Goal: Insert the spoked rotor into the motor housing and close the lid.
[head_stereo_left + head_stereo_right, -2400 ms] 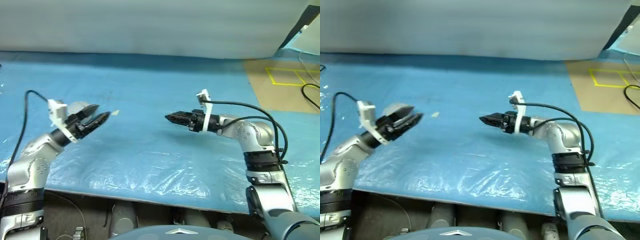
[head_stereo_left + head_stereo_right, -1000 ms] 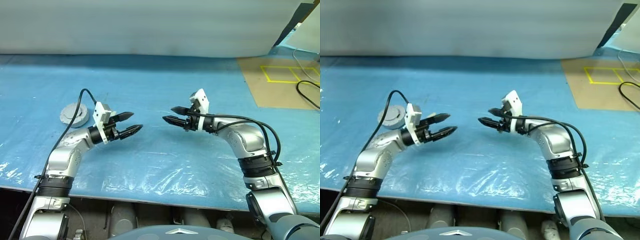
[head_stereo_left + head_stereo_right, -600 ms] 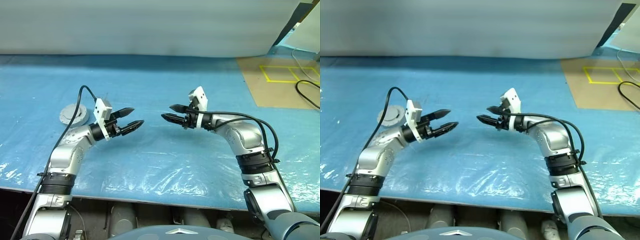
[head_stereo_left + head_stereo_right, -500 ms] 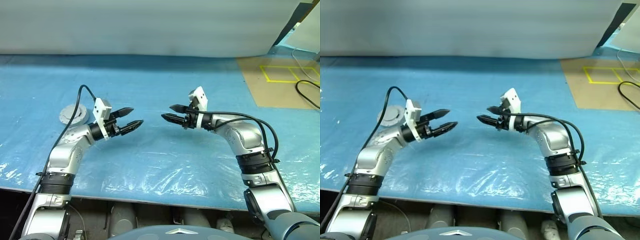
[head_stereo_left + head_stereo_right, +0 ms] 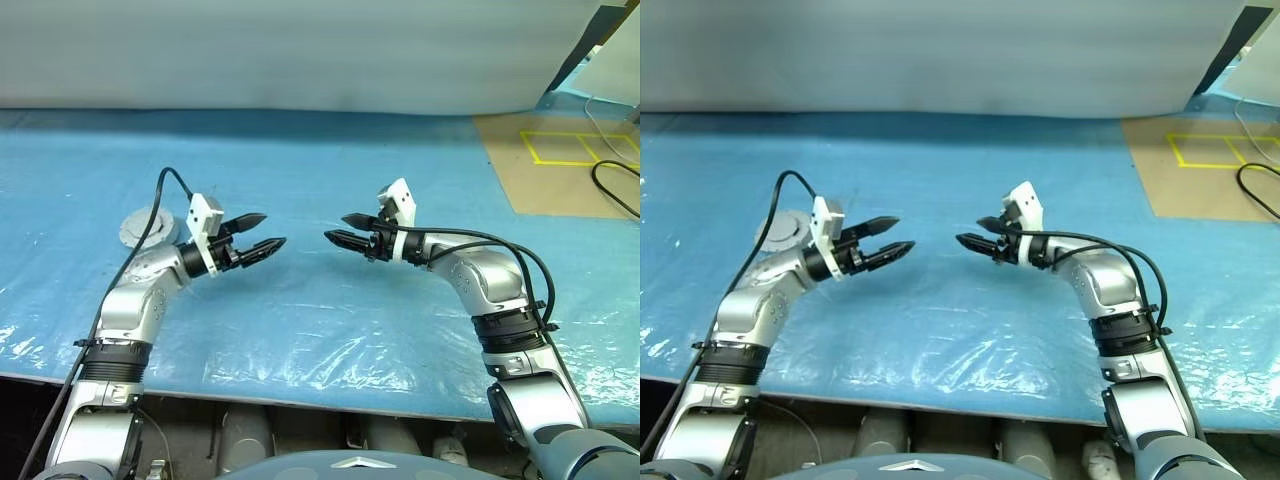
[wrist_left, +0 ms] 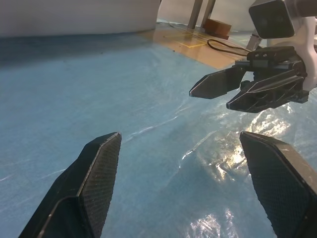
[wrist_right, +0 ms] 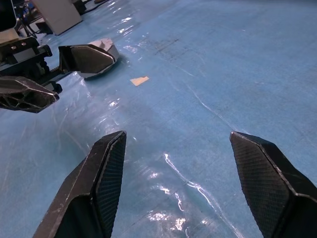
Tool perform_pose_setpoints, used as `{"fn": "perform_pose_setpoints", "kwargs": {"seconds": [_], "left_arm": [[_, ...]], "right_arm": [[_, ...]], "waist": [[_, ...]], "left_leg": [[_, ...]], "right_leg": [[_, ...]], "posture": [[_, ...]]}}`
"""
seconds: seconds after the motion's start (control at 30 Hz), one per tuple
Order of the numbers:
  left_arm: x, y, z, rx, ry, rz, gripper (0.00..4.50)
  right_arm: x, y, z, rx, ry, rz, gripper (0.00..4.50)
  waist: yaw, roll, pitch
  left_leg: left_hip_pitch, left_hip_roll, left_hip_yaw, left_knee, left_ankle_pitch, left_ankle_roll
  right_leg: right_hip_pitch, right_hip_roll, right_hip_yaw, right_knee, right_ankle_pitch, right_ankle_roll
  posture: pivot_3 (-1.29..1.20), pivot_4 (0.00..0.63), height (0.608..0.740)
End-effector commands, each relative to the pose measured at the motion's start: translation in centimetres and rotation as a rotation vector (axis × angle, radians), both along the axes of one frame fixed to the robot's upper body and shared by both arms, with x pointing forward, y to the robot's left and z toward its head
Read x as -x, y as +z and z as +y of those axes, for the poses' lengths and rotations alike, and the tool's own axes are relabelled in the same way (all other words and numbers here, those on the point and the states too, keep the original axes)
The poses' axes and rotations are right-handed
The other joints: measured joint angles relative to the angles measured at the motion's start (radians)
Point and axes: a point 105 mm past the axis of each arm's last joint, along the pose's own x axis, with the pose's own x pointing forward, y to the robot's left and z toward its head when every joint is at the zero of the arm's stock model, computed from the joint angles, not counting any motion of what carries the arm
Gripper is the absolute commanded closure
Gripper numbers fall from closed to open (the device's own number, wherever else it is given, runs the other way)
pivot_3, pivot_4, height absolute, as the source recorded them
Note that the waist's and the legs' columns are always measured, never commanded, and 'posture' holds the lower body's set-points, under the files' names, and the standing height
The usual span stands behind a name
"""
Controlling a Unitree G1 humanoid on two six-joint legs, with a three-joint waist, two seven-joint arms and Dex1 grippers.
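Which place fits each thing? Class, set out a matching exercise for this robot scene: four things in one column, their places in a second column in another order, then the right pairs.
Things:
1. left end effector
2. right end effector
3. grey round part
4. yellow tape lines

Places:
A. on the brown board at the back right of the blue sheet
B. on the sheet behind the left arm
C. open over the sheet, pointing toward the robot's right
D. open over the sheet, pointing toward the robot's left

Pairs: 1-C, 2-D, 3-B, 4-A
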Motion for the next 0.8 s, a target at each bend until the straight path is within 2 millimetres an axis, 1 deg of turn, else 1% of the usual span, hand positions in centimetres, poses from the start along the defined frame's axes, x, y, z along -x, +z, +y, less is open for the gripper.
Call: {"fn": "perform_pose_setpoints", "kwargs": {"seconds": [0.03,0.4,0.6,0.73,0.8], "left_arm": [[0.07,0.77,-0.16,0.003,-0.016,-0.040,0.45],[0.38,0.33,-0.34,0.004,-0.016,-0.031,0.45],[0.40,0.24,0.04,0.000,-0.005,-0.030,0.45],[1.00,0.11,0.37,-0.001,-0.027,-0.002,0.45],[0.98,0.14,0.53,-0.006,-0.024,-0.004,0.45]], "right_arm": [[0.20,1.28,-0.01,-0.010,0.006,-0.053,0.99],[0.62,0.73,0.15,0.009,0.017,-0.036,0.99],[0.60,0.73,0.21,0.013,0.023,-0.035,0.99],[0.67,0.71,0.19,0.015,0.028,-0.037,0.99],[0.67,0.74,0.12,0.015,0.027,-0.040,0.99]], "waist": [[0.000,0.000,0.000],[0.000,0.000,0.000],[0.000,0.000,0.000],[-0.001,0.000,0.000],[0.000,0.000,0.000]], "left_leg": [[0.000,0.000,0.000,0.000,0.000,0.000],[0.000,0.000,0.000,0.000,0.000,0.000],[0.000,0.000,0.000,0.000,0.000,0.000],[0.000,0.000,0.000,0.000,0.000,0.000],[0.000,0.000,0.000,0.000,0.000,0.000]], "right_leg": [[0.000,0.000,0.000,0.000,0.000,0.000],[0.000,0.000,0.000,0.000,0.000,0.000],[0.000,0.000,0.000,0.000,0.000,0.000],[0.000,0.000,0.000,0.000,0.000,0.000],[0.000,0.000,0.000,0.000,0.000,0.000]], "posture": [[0.00,0.150,0.740],[0.00,0.150,0.740],[0.00,0.150,0.740],[0.00,0.150,0.740],[0.00,0.150,0.740]]}}
